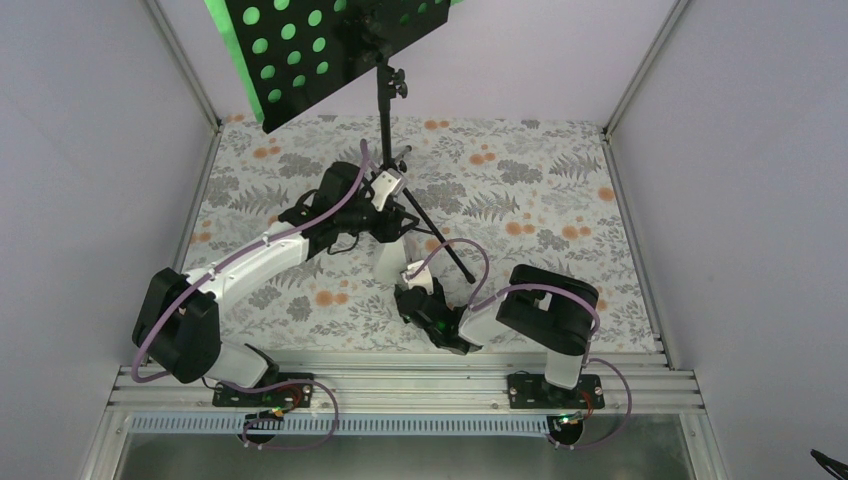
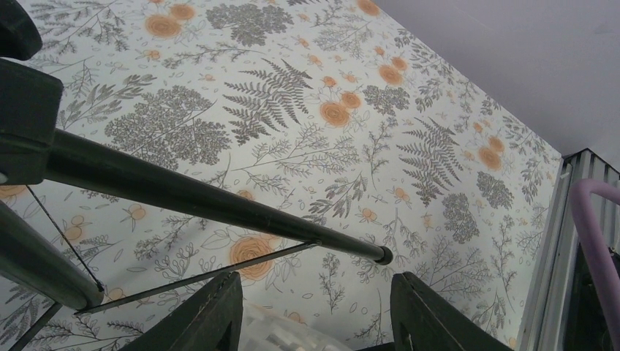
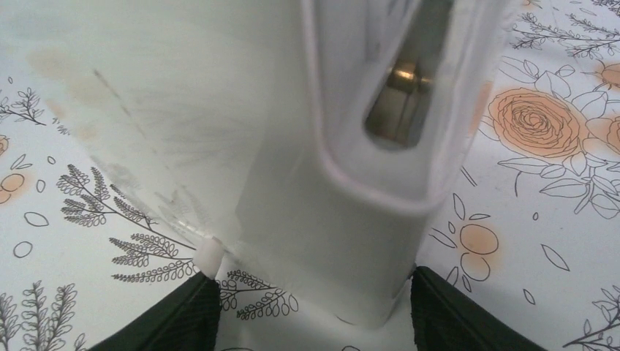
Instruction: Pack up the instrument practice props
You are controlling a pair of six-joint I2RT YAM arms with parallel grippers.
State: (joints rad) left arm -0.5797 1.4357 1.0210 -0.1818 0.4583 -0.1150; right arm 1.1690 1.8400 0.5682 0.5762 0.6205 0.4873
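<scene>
Right fingers (image 3: 168, 325) stand apart, one each side of the foot of the metronome (image 3: 343, 183). The white body sits dead ahead between the tips, long axis upright on the desk (image 3: 66, 241) and running up out of the wrist view. One tip looks to meet the base edge; the other shows a sliver of desk between it and the solid body, so whether they press on it yet I cannot tell.

A pale see-through flap hangs off the body toward that second tip, w/ a small white corner just beside it. My read is that a squeeze could catch the flap before the body.

Left fingers (image 2: 212, 314) are spread, w/ nothing clamped. A tripod leg (image 2: 219, 205) of the music stand (image 1: 383, 110) runs crosswise just beyond their tips, not between them; a pale blur lies low in their gap and I can't tell what it is.

From above, both sets of fingers crowd the stand's foot, but the R arm is the one on the metronome, the L one sitting just past it by the pole. The green pages (image 1: 251, 15) are well beyond both, high on the stand's holed panel.

Judgement — next is a pinch across the metronome's short width, low on the base, then a lift straight along its upright axis; the tripod legs are near, so a sideways drag risks a knock.
</scene>
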